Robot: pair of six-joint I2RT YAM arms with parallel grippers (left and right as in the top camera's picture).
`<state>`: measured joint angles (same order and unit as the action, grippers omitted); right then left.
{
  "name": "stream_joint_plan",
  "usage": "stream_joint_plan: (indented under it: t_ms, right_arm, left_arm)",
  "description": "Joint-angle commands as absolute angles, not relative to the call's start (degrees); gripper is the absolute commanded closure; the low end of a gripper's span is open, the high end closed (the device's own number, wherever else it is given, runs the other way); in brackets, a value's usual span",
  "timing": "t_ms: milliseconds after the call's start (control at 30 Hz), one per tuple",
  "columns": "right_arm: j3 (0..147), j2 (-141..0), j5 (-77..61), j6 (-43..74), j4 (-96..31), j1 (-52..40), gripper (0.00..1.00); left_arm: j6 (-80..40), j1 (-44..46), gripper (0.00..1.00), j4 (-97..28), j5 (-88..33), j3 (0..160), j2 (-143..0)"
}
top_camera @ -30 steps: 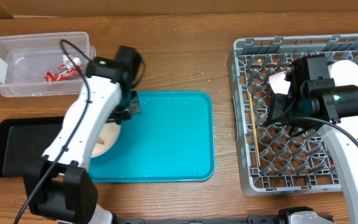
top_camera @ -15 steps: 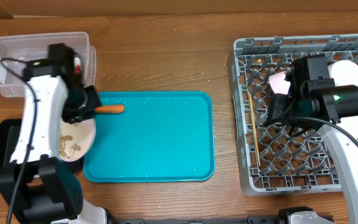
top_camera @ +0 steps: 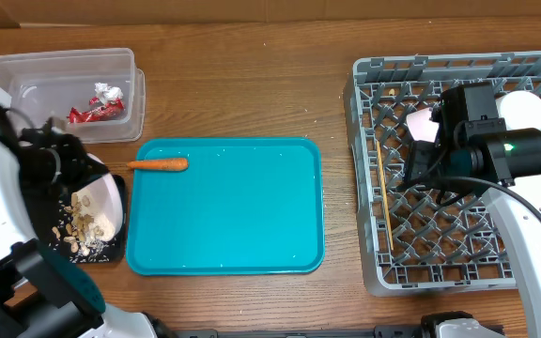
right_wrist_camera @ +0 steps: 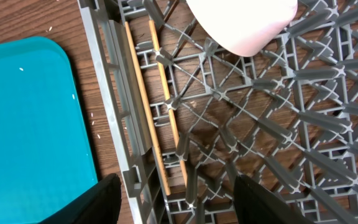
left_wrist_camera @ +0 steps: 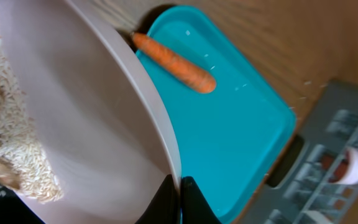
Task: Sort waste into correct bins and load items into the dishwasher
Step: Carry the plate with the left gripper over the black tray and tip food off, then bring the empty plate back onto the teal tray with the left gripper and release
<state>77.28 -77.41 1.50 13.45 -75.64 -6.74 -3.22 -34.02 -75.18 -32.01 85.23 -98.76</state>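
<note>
- Because the left jaws are pinched shut on the rim of a white bowl (left_wrist_camera: pixel 73 106), one finger on each side of the rim, the bowl can be held steeply tilted.
- Tilted like that, the bowl lets its food scraps (left_wrist_camera: pixel 5 130) slide toward the low side. From overhead, some already lie on the black tray (top_camera: pixel 113 253) beneath it, near the front-left corner of the surface.
- I judge this to be the emptying step, only partly done, since a pile of scraps sits inside the bowl.
- Just beside the bowl's rim, a carrot (top_camera: pixel 158 164) lies on the far-left corner of the teal tray (top_camera: pixel 242 225), which fills the middle of the surface. It has not yet gone into a bin.
- At the far-left corner of the surface, a clear tub (top_camera: pixel 36 99) holds a red wrapper (top_camera: pixel 87 113) and a white paper wad (top_camera: pixel 109 91). Dry rubbish is thus kept apart from the food in the black tray.
- The right jaws are partly open and hold nothing. They hang low over the dish rack (top_camera: pixel 364 188) by the right edge of the surface, probably waiting for the next dish.
- Under them, a pair of chopsticks (right_wrist_camera: pixel 169 109) lies flat along the rack's left wall, where the pegs stop them rolling.
- Further in, a second white bowl (right_wrist_camera: pixel 241 18) is set among the pegs.
</note>
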Motion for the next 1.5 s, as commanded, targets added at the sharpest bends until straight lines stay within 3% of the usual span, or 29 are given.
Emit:
stream_joint_plan:
  t_ms: [0,367,867,1233,1467]
  right_arm:
    - [77.1,-77.3,1.4,13.5,-75.3,-6.6,0.39]
    - [77.1,-77.3,1.4,13.5,-75.3,-6.6,0.39]
    - [77.1,-77.3,1.4,13.5,-75.3,-6.6,0.39]
    - [77.1,-77.3,1.4,13.5,-75.3,-6.6,0.39]
    - [77.1,-77.3,1.4,13.5,-75.2,-6.6,0.39]
  left_arm:
    - [1.2,-38.7,0.96,-75.2,-44.6,87.0,-98.5]
    - [4.3,-47.5,0.96,-78.3,-61.4,87.0,-98.5]
    - [5.0,-49.6,0.96,-77.3,-57.9,87.0,-98.6]
    - [10.5,-49.5,0.96,-78.4,-62.8,86.9,-98.7]
    - [5.9,-49.5,0.96,-78.0,-56.5,86.9,-98.9]
